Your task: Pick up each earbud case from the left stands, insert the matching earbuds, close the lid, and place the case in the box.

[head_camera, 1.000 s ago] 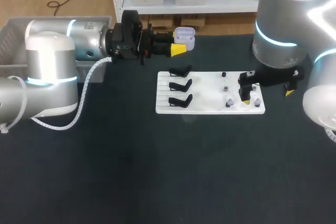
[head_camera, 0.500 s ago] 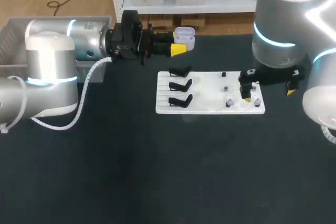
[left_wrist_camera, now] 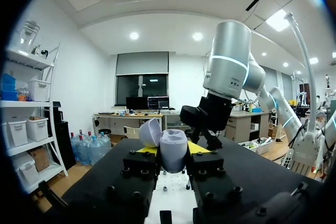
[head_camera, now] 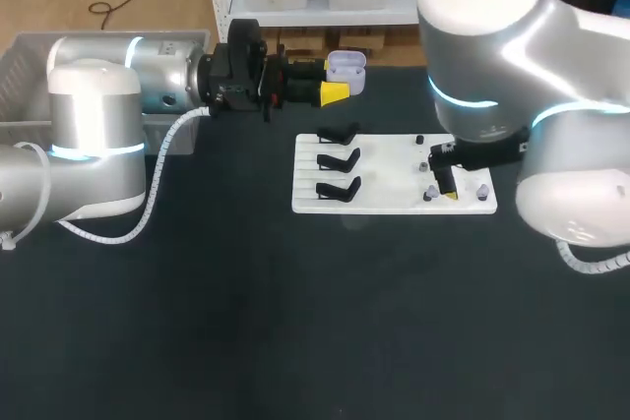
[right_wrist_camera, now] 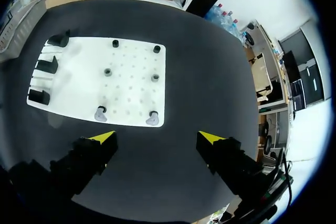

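Two fingers of the left pincer (left_wrist_camera: 170, 150) clamp the pale lilac earbud case (head_camera: 346, 68) upright with its lid swung open, above the far edge of the dark worktop (head_camera: 246, 322). Its inside is hard to make out. The right pincer (right_wrist_camera: 157, 137) gapes empty near two grey earbuds (right_wrist_camera: 100, 113) on the white pegboard (right_wrist_camera: 131, 72).

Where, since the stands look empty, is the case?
Head view: the case, open, is in the left end effector, beyond the board's far edge.

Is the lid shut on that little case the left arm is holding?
No, the lid is swung open, away from the body of the case held in the left gripper.
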`<action>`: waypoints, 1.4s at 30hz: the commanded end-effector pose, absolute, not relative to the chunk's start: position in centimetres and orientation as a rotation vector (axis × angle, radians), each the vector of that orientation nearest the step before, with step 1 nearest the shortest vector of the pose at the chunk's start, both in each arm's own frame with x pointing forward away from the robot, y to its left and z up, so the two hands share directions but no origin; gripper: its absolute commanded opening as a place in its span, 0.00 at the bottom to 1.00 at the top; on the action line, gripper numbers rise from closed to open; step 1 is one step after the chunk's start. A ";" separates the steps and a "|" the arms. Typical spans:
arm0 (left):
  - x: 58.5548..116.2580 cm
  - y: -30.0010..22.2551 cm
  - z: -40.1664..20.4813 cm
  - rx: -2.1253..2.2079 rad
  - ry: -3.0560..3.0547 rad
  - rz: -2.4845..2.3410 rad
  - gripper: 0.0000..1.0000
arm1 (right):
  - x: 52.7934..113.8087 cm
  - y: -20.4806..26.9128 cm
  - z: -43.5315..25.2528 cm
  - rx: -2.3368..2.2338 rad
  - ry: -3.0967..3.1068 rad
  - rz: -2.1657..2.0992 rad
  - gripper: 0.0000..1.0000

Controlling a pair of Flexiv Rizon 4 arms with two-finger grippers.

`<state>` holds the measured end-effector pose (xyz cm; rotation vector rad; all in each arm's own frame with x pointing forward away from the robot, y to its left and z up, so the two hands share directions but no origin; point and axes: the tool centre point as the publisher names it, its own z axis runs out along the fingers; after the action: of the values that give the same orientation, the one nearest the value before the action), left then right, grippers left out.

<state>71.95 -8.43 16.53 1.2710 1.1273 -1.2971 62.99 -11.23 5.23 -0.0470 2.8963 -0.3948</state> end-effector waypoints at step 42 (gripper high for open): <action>71.8 -8.4 16.5 1.269 1.128 -1.294 0.00 | 64.1 -10.9 2.2 -0.176 2.853 -0.526 0.38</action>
<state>71.95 -8.43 16.53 1.2710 1.1273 -1.2971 63.77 -10.90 2.67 -0.1800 2.8554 -0.5206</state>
